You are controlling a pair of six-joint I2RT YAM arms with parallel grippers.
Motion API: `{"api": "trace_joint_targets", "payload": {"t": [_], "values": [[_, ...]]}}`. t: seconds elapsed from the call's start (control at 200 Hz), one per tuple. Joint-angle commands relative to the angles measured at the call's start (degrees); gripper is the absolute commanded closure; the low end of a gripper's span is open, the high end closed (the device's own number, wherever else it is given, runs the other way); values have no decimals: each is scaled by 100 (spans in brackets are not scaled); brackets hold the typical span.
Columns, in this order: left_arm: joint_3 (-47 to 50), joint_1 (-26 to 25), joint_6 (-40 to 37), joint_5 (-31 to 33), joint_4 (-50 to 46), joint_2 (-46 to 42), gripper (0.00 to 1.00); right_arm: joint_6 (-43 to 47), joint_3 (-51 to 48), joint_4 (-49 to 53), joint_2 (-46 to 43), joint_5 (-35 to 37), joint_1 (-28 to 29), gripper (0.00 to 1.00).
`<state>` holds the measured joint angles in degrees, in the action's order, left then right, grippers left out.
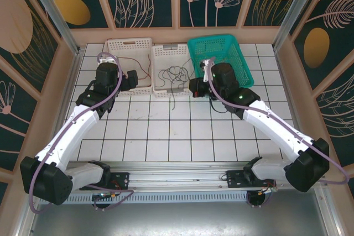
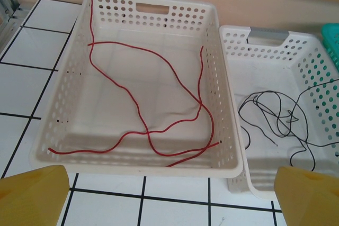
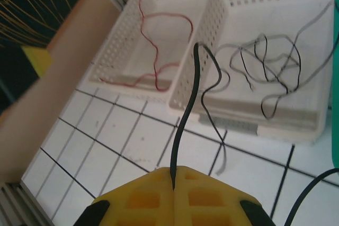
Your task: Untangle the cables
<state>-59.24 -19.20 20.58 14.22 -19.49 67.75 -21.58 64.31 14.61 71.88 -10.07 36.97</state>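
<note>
Seen from above, a white tiled table (image 1: 166, 131) has three baskets in a row along its far edge. From left to right they are a white left basket (image 1: 129, 41), a white middle basket (image 1: 165, 51) and a teal basket (image 1: 213, 41). Both arms reach forward to them. The left gripper (image 1: 134, 79) is at the near right part of the left basket. The right gripper (image 1: 193, 87) is just beside the near right corner of the middle basket.

In the left wrist view we look down into the left basket. The red cable (image 2: 199, 100) lies loosely curled across its floor. One end rises over the far left rim, and another pokes through the near left wall. The left gripper's yellow fingers (image 2: 32, 197) sit at the bottom corners of this view, set wide apart and holding nothing. To the right, the black cables (image 2: 270, 110) lie in a loose tangle on the floor of the middle basket.

In the right wrist view, the right gripper's yellow fingers (image 3: 143, 197) are pressed together, pinching a held cable (image 3: 186, 109). This cable is black. It rises from the pinch, bends over in front of the middle basket's near corner, and drops back toward the tiles. Behind it we see the black tangle inside the middle basket and the red cable in the left basket.
</note>
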Motion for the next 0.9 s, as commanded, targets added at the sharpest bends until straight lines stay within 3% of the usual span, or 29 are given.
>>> {"api": "trace_joint_targets", "payload": {"t": [0.0, 0.255, 0.556, 0.896], "values": [[50, -23, -111, 123, 173, -100, 2, -48, 646, 147, 318, 186, 39, 100], [110, -37, -96, 84, 217, -156, 2, 98, 2124, 268, 1077, 462, 47, 100], [126, -24, -122, 103, 226, -172, 1, 567, 3769, 1018, 2586, 1438, 16, 100], [156, -27, -88, -22, 243, -165, 2, 577, 5017, 1437, 4616, 1313, -188, 100]]}}
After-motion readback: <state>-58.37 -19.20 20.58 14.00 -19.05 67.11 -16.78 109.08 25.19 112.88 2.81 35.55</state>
